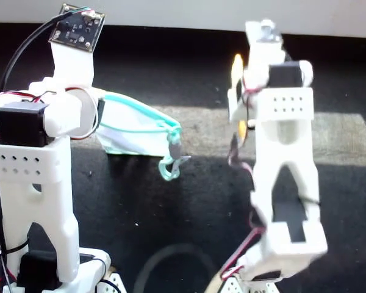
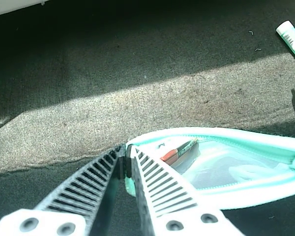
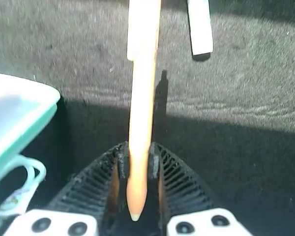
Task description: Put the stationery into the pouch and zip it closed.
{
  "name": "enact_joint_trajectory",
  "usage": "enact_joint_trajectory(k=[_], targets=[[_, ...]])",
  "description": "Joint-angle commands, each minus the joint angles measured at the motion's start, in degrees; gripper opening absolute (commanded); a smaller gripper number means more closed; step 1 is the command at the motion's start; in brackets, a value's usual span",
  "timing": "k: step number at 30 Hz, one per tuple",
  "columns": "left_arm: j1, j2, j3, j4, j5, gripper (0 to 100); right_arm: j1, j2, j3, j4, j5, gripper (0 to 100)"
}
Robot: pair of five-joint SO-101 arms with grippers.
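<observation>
Orange pen (image 3: 141, 88) clamped between the closed fingers of the right gripper (image 3: 137, 155), near the mint pouch (image 2: 246, 140).
The pouch rim is pinched by the closed left gripper (image 2: 125, 160), so the mouth is held open on the table (image 2: 137, 93). The pen should be lowered tip-first into the mouth. The pouch contents are hard to identify.

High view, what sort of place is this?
Probably a robot-practice tabletop: two white arms stand on a dark felt-like mat, with a mint pouch and an orange pen as props. A sunlit strip hints at a window nearby.
</observation>
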Motion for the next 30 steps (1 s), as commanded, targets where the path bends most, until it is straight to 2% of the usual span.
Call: enact_joint_trajectory(k=[1, 7, 13, 21, 23, 27, 30], targets=[[2.24, 0.31, 1.45, 1.23, 0.53, 1, 0.84, -13.58, 24.48, -7.96, 4.40, 0.5], [2.24, 0.31, 1.45, 1.23, 0.53, 1, 1.63, -28.26, 63.34, -27.91, 12.31, 0.5], [2.24, 0.31, 1.45, 1.23, 0.62, 1, 1.71, -37.41, 81.89, -36.53, 15.82, 0.5], [2.24, 0.31, 1.45, 1.23, 0.70, 1, 1.71, -38.81, 86.46, -35.74, 19.43, 1.7], [2.24, 0.31, 1.45, 1.23, 0.70, 1, 1.36, -39.16, 84.09, -31.96, 19.43, 7.8], [2.24, 0.31, 1.45, 1.23, 0.70, 1, 1.36, -39.16, 76.62, -24.48, 19.43, 27.2], [2.24, 0.31, 1.54, 1.23, 0.70, 1, 1.36, -39.16, 69.85, -20.44, 19.34, 29.7]])
